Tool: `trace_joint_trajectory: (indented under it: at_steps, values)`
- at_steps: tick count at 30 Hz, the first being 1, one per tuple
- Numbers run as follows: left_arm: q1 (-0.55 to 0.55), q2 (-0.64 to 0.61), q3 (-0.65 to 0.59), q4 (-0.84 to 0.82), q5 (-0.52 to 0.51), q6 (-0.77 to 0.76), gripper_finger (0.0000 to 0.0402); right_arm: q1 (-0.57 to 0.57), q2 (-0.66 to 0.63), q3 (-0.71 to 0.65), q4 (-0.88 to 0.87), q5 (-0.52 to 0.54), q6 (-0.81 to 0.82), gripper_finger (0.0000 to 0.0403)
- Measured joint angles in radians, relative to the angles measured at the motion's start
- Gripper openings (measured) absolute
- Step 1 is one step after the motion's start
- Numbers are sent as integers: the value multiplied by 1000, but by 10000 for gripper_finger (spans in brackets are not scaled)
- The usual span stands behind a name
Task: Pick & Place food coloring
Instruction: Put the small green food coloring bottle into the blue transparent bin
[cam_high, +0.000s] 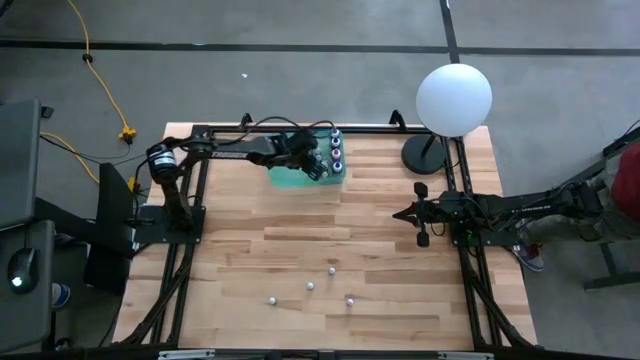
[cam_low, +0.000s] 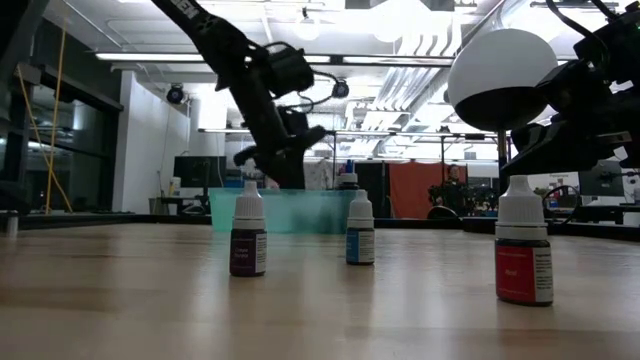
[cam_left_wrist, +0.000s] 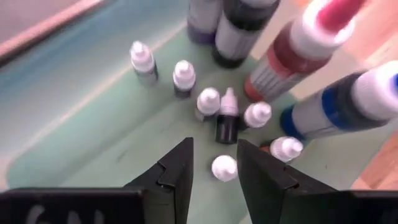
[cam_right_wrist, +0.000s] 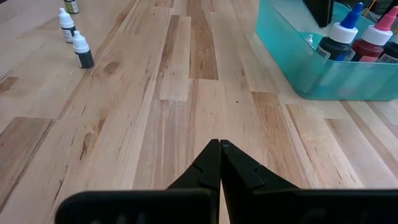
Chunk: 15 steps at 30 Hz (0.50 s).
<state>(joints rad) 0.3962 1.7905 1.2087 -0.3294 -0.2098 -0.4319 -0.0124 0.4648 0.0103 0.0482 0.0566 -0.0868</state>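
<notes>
A teal bin (cam_high: 300, 178) stands at the table's far side. My left gripper (cam_left_wrist: 213, 146) hangs open over it (cam_high: 318, 166), pointing down. Several tiny white-capped food coloring bottles (cam_left_wrist: 208, 101) stand on the bin floor beside larger red (cam_left_wrist: 298, 50) and blue (cam_left_wrist: 348, 106) bottles. One tiny bottle (cam_left_wrist: 224, 168) stands between my left fingers, with a gap on each side. More tiny bottles stand upright on the bare table toward the near edge (cam_high: 333, 269) (cam_high: 270, 299) (cam_low: 248, 235) (cam_low: 523, 250). My right gripper (cam_right_wrist: 219, 144) waits shut above the right side of the table (cam_high: 400, 213).
A white globe lamp (cam_high: 453, 98) stands on its dark base (cam_high: 425, 155) at the far right corner, close to the right arm. Bare wood (cam_high: 300, 235) lies between the bin and the loose bottles. The bin wall (cam_right_wrist: 298, 62) rises to one side in the right wrist view.
</notes>
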Motion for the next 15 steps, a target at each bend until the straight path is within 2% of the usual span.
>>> trace_joint_trajectory:
  at_steps: [8,15]
  values:
    - [-8,-135,0,-27,42,61,118,0,0,0,0,0,0,0]
    - [-74,-243,1,-59,109,150,118,0,0,0,0,0,0,0]
